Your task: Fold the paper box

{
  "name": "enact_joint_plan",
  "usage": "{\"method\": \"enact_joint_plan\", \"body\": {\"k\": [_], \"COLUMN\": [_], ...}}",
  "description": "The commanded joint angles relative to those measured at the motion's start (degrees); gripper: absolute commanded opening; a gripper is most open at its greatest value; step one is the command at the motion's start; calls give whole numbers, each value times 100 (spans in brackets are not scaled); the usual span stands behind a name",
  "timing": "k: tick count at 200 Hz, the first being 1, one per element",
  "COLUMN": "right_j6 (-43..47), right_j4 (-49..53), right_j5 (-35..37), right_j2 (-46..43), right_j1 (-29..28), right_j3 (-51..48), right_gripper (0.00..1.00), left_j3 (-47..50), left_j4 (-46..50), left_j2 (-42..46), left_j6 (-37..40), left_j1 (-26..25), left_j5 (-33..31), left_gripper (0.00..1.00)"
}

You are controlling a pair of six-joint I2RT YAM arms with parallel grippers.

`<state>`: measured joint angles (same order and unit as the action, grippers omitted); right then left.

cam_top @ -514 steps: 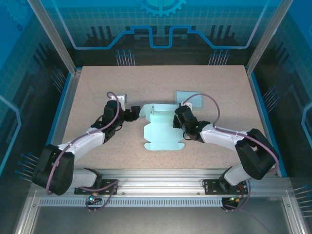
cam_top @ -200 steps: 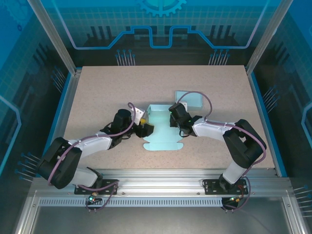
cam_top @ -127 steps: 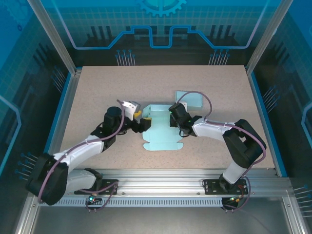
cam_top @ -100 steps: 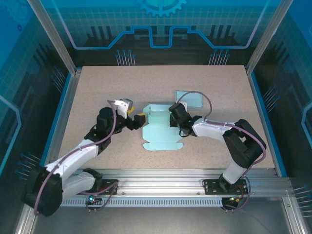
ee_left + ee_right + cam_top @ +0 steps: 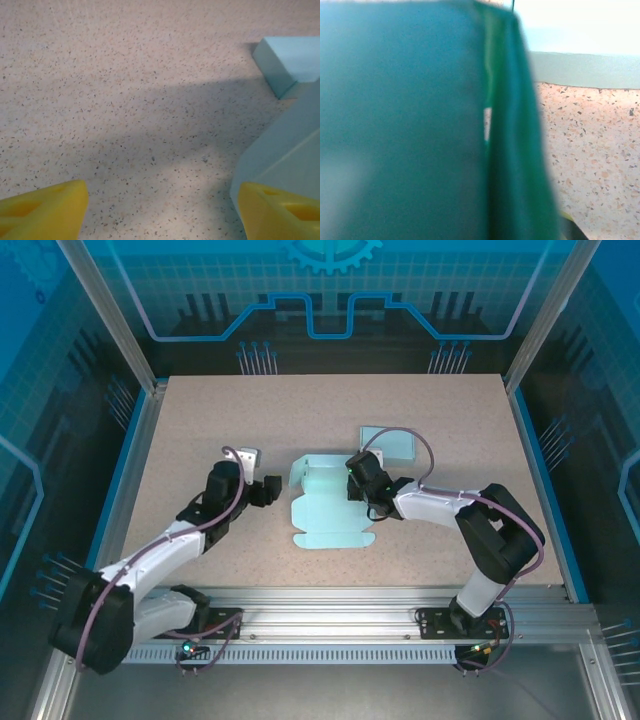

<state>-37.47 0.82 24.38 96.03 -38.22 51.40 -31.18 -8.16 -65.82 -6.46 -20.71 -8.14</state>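
Near the middle of the tabletop lies the box, a pale blue die-cut blank. Most of it is flat, with the far end and a far-left corner flap standing up.

The right hand sits at the box's right side with its jaws pinched shut on the paper there. In its wrist view a blurred teal sheet sits right against the lens, which fits a grip on that wall. The left hand hovers just left of the box, apart from it. Its yellow fingers are spread wide with bare tabletop between them, and nothing is held.

My reading is that this is the wall-raising step. The right side is pinned while the left wall has yet to be lifted (the near flaps look flat too). The next move likely calls for the left hand to push the standing far-left corner flap inward. It should do so without dragging the whole blank sideways against the right hand's grip.

By count there are two arms, two hands and one box. One smaller pale blue piece lies just off the box's far-right corner, beyond the right arm. What that piece is I cannot tell.
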Motion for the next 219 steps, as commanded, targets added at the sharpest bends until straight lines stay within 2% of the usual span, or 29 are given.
{"method": "enact_joint_plan", "body": {"k": [1, 24, 40, 158, 194, 219], "right_j6": [38, 30, 25, 21, 22, 30], "right_j4": [-108, -98, -99, -119, -118, -117], "right_j5": [-61, -75, -68, -149, -153, -161], "right_j2": [41, 76, 91, 91, 89, 117], "right_j1": [-8, -10, -2, -17, -28, -36], "right_j3": [127, 164, 166, 191, 194, 199], "right_gripper": [0, 0, 0, 0, 0, 0], "left_j3": [-271, -355, -443, -1155, -1288, -1346], "left_j4": [-97, -375, -406, -1026, -1117, -1190], "left_j2": [-264, -518, -647, -2011, -2300, -2424], "left_j6": [81, 214, 397, 905, 1003, 1089], "left_j1": [33, -31, -201, -773, -788, -790], "left_j5": [220, 1004, 1198, 1043, 804, 591], "left_gripper": [79, 79, 78, 75, 65, 54]}}
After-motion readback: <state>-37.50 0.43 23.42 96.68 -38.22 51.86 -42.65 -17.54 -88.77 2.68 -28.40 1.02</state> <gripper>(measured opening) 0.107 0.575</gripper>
